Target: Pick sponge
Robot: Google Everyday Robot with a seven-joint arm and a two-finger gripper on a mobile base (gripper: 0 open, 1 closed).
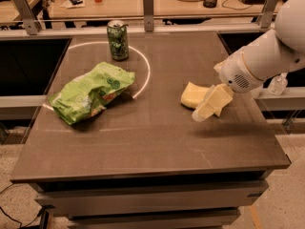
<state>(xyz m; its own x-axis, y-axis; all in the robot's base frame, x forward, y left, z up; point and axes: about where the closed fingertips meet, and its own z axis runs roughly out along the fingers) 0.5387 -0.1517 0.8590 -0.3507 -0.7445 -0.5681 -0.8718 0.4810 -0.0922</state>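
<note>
Cream gripper (209, 108) low over the right part of the dark grey bench (143, 147), at the right end of the pale yellow wavy-edged soft sponge (193, 95).

The sponge lies flat on the bench, well apart from the crumpled green chip bag (90, 97) and the green drinks can (117, 40); from the jaws it lies toward the bag side and slightly farther back; its long axis seems to run across the bench, one end hidden behind the gripper; the jaws are open; whether they touch it at all, I cannot tell; likely a final approach.
</note>
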